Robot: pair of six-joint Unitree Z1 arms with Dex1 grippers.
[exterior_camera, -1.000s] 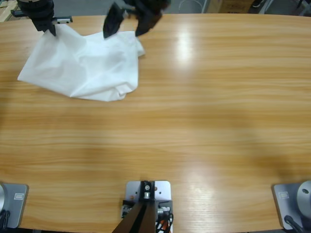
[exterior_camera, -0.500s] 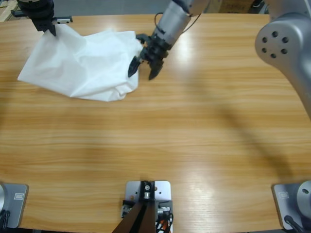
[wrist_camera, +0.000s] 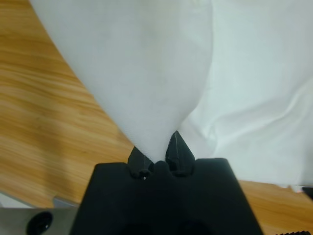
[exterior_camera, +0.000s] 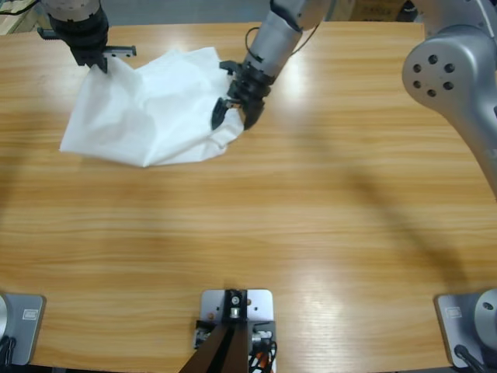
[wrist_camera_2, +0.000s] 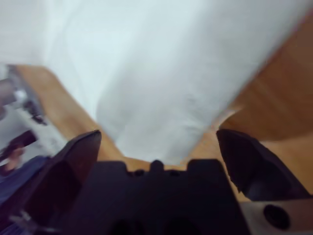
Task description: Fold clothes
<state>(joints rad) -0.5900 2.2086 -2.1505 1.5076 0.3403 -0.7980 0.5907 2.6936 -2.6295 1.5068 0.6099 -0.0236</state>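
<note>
- At the far left of the table (exterior_camera: 326, 233), my left gripper (exterior_camera: 99, 64) is clamped on a corner of the white T-shirt (exterior_camera: 147, 116).
- Crumpled, the T-shirt lies on the far left wood.
- At its right edge, my right gripper (exterior_camera: 233, 116) spreads wide around the cloth.
</note>
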